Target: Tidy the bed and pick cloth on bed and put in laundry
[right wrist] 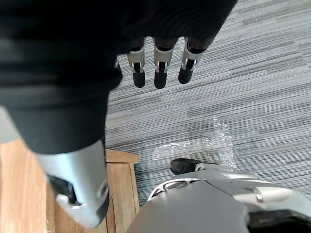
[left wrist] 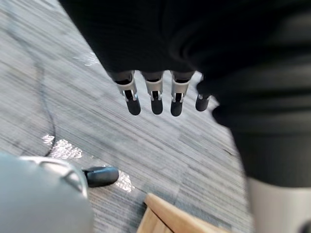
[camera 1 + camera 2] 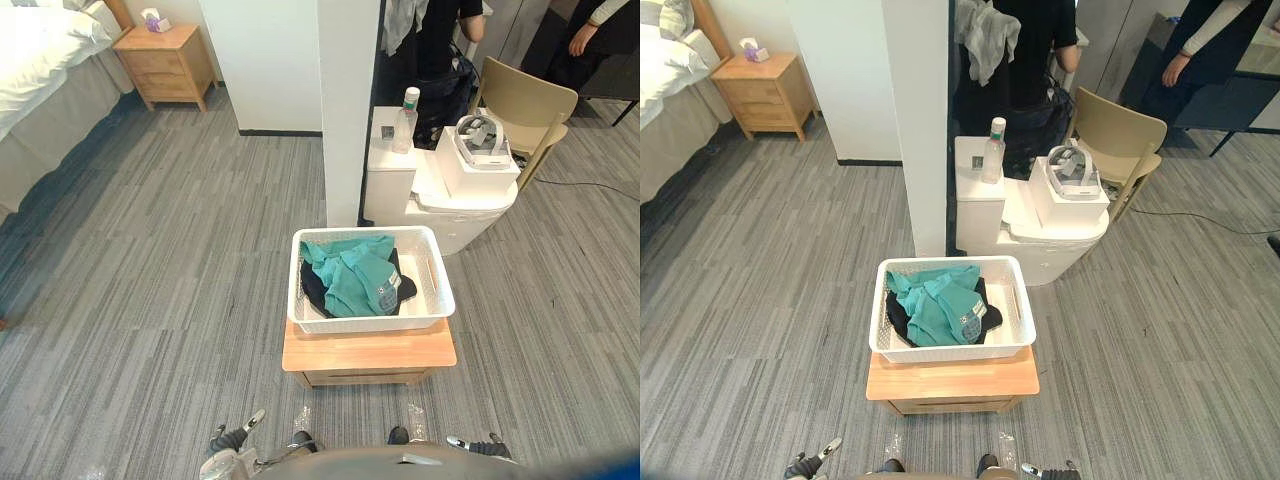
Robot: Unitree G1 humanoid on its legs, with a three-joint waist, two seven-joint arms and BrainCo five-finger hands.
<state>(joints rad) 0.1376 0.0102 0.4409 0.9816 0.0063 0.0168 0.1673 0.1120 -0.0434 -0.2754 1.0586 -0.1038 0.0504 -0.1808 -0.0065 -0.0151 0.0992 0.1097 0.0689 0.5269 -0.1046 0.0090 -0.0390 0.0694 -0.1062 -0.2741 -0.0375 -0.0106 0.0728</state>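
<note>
A white laundry basket (image 3: 372,322) sits on a low wooden stand (image 3: 370,352) in front of me. Inside it lie a teal cloth (image 3: 352,275) and a dark cloth (image 3: 312,290) underneath. The bed (image 3: 40,70), with white bedding, is at the far left. My left hand (image 3: 232,437) hangs low by my left side, fingers (image 2: 156,99) straight over the grey floor, holding nothing. My right hand (image 3: 478,446) hangs low on the right, fingers (image 1: 160,73) also straight and empty, beside the stand's corner (image 1: 119,179).
A white pillar (image 3: 348,100) rises just behind the basket. Beside it is a white unit with a bottle (image 3: 407,118) and a headset on a box (image 3: 480,142). A tan chair (image 3: 525,105) and people stand behind. A wooden nightstand (image 3: 168,62) is by the bed.
</note>
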